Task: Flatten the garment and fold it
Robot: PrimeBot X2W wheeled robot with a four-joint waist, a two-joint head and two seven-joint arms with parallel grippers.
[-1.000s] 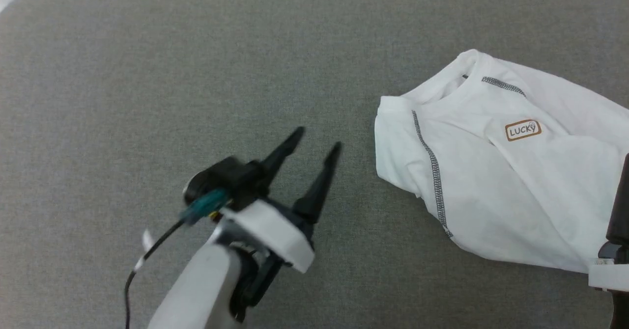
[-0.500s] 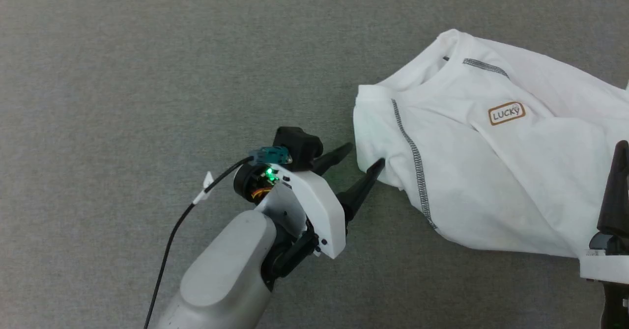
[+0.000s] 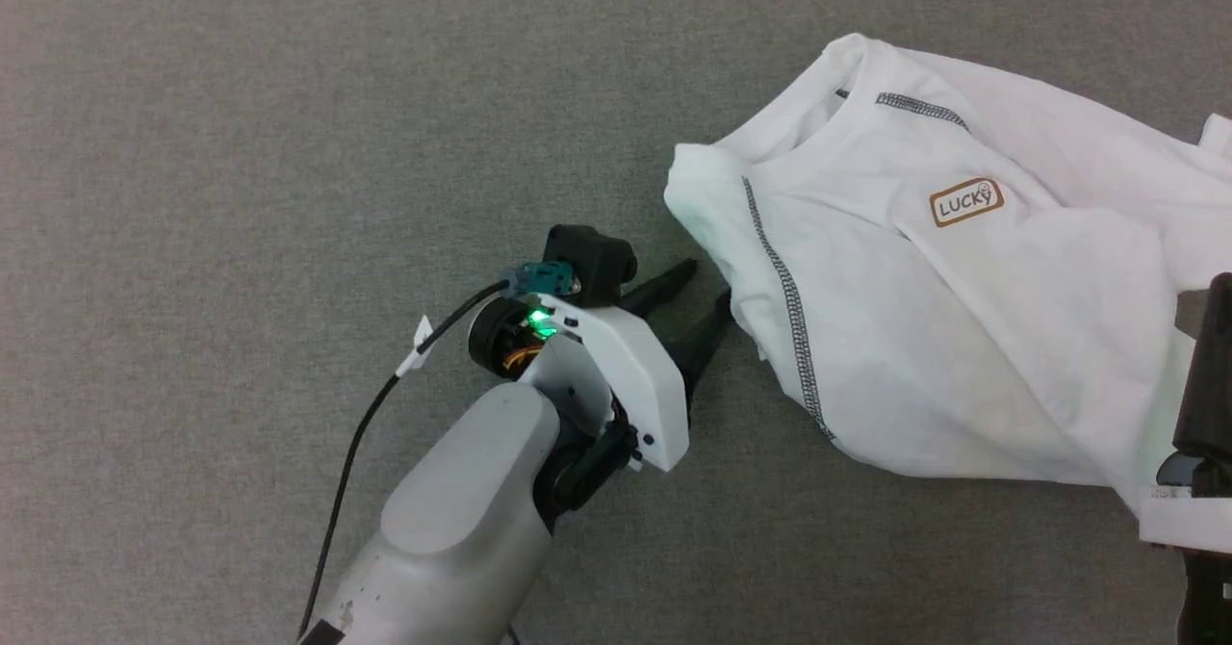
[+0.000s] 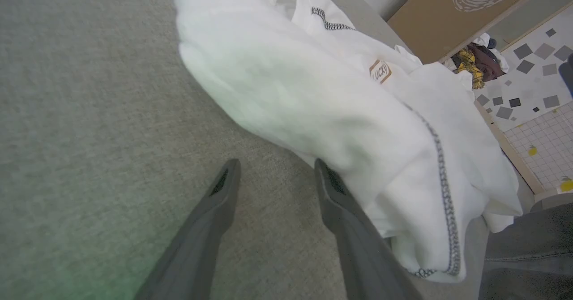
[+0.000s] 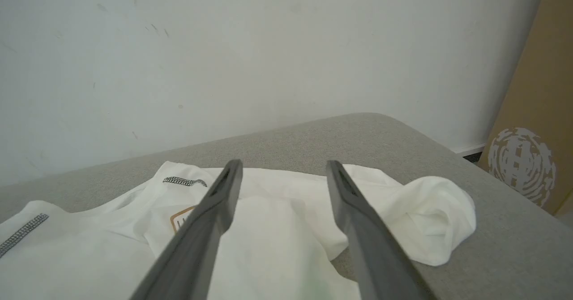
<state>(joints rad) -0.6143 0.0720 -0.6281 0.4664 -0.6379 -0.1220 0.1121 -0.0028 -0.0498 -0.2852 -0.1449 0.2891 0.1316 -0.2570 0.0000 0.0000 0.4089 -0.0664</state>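
A wide grey fabric surface (image 3: 289, 144) spreads across the head view, and in the right wrist view it ends at a pale wall (image 5: 268, 45). The garment (image 3: 962, 337) lies crumpled on the right part of that surface, its neckline towards the far side, one shoulder folded over at its left edge and a bunched sleeve end lying at the far right. The left arm's pale forearm rises from the bottom of the head view, and the left gripper (image 3: 705, 281) lies low over the surface at the garment's left edge. Its fingers are spread, with bare grey fabric between them in the left wrist view. One finger is against the folded cloth, and nothing is pinched. The right gripper (image 5: 284, 165) is at the right edge of the head view, above the garment's lower right part, its fingers wide apart and clasping nothing. A black cable (image 3: 366, 433) trails from the left wrist. Dark zigzag stitching (image 3: 780, 289) runs down the shoulder seam. A brown-bordered "LUCKY" patch (image 3: 966, 202) sits on the chest.
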